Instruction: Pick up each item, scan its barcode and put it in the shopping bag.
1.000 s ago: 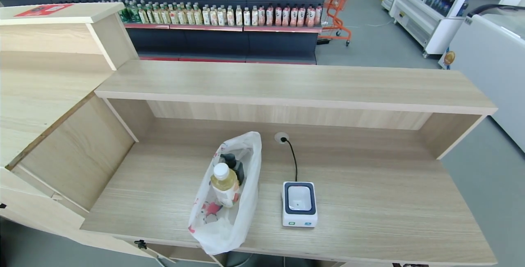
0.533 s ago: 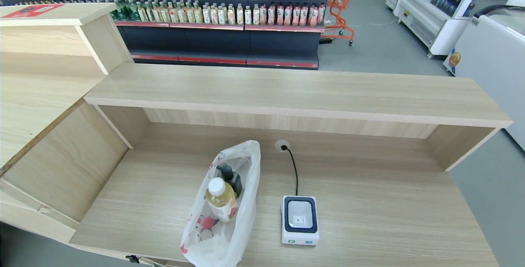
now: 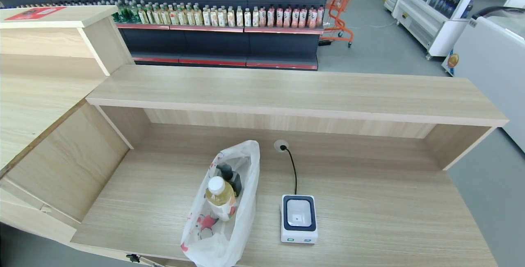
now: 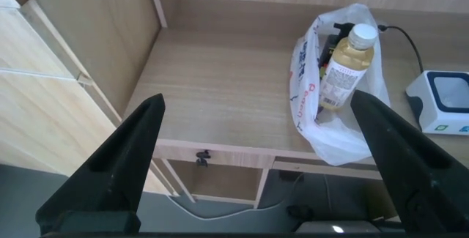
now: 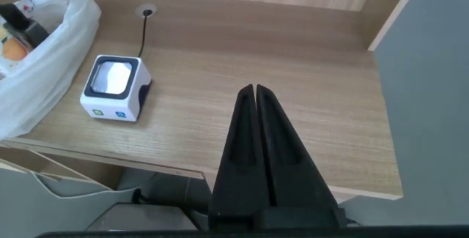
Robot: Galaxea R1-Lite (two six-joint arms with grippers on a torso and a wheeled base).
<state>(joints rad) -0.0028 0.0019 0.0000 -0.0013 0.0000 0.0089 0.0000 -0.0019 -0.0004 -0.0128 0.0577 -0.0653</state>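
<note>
A thin white shopping bag [image 3: 223, 222] with red printing stands open on the pale wood worktop [image 3: 369, 217], close to its front edge and on the robot's left half. Two items sit inside it: a tea bottle [image 3: 220, 197] with a white cap and yellowish drink, standing nearly upright, and a dark bottle [image 3: 230, 178] tucked just behind it toward the back of the bag, the two touching. Just beside the bag, on its right, lies a small white barcode scanner [image 3: 299, 219] with a dark-framed window facing up. Its black cable [image 3: 293, 170] runs back to a round hole [image 3: 281, 145] in the worktop below the raised ledge [image 3: 295, 94]. The left end effector [image 4: 258, 102] hangs out over the worktop's front edge with its two dark fingers [image 4: 117, 172] spread wide and nothing between them; the bag and its bottles lie ahead of it. The right end effector [image 5: 254, 91] hovers above the bare stretch of worktop on the side of the scanner away from the bag, its fingers pressed flat together and gripping nothing. Beyond the counter runs a store shelf [image 3: 221, 17] lined with drink bottles, with an orange trolley [image 3: 342, 8] and white freezer cabinets [image 3: 484, 49] off to the right.
</note>
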